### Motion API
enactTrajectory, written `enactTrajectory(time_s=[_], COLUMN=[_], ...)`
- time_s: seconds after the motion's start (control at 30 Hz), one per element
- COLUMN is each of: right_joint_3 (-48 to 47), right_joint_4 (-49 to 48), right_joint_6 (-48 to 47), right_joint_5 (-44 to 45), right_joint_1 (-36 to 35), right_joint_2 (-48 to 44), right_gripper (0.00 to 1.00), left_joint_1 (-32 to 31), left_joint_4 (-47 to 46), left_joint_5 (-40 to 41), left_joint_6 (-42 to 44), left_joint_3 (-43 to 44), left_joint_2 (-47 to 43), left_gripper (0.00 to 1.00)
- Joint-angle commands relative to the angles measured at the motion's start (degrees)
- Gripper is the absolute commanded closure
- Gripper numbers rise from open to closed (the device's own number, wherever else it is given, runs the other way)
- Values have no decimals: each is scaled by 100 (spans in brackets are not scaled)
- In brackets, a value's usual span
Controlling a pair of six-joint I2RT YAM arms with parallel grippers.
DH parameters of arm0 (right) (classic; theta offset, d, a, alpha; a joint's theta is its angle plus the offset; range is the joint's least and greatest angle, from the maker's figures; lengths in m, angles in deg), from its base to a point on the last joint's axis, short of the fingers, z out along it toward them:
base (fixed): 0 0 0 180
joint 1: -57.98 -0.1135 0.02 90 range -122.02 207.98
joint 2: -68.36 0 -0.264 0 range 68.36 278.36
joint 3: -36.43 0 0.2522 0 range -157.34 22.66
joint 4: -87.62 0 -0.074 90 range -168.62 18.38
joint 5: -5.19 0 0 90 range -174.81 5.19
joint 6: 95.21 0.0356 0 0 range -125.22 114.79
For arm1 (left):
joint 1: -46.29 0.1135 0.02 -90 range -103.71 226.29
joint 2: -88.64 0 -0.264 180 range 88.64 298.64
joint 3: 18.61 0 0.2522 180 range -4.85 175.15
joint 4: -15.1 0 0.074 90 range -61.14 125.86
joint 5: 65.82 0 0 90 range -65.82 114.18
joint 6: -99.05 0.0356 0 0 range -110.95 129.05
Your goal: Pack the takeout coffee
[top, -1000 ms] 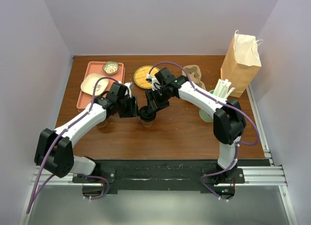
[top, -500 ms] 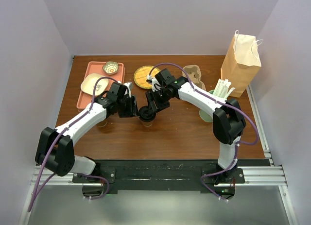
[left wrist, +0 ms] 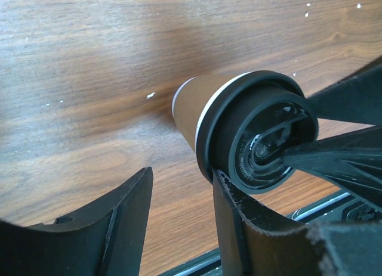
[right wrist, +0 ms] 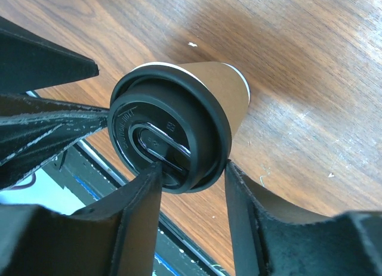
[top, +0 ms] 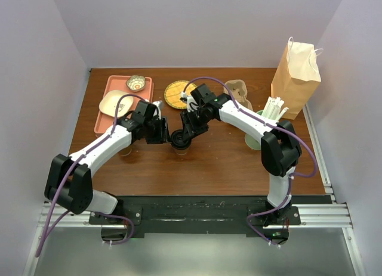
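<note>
The takeout coffee (top: 181,140), a tan paper cup with a black lid, stands upright mid-table; it also shows in the left wrist view (left wrist: 253,133) and the right wrist view (right wrist: 173,130). My left gripper (top: 165,134) is open just left of it. In the left wrist view (left wrist: 182,174) its jaws hold only bare table, and one finger (left wrist: 230,210) touches the lid's rim from outside. My right gripper (top: 187,130) is over the cup from behind, open (right wrist: 193,167). One of its fingers (right wrist: 146,198) rests on the lid's top and the other (right wrist: 242,198) touches the rim's side.
A brown paper bag (top: 296,73) stands at the back right. A pale-green cup of straws (top: 267,118) and a cardboard carrier (top: 239,90) are left of it. An orange tray (top: 113,80) with dishes and a round yellow disc (top: 175,97) lie behind. A lidless cup (top: 125,149) stands under my left arm.
Both grippers stay at the cup. The right gripper has shifted very slightly; the cup has not moved.
</note>
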Motion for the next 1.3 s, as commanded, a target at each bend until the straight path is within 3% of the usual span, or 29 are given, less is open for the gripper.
enactTrajectory(time_s=[0.0,0.37,0.6,0.77,1.1,1.27], right_joint_3=[-142,-54,217,491,701,693], right_joint_4=[-45,-54,-115,-291,-581,-608], right_joint_6=[-63,-81,-63,77,850,983], right_joint_5=[73,144,258,276,12,30], right_joint_1=[-41,-24,11,55,55,55], right_joint_2=[222,240,293,231,-85,-200], right_gripper=[57,61,63,64,66,66], left_joint_1=[27,89,89,98,106,115], left_joint_4=[82,179,381,399,953,997], left_joint_5=[42,121,577,824,613,429], left_joint_6=[9,105,-17,-114,167,158], left_joint_3=[354,637,497,329,1839,2131], left_joint_2=[165,454,745,613,762,736], left_gripper=[48,48,53,52,41,40])
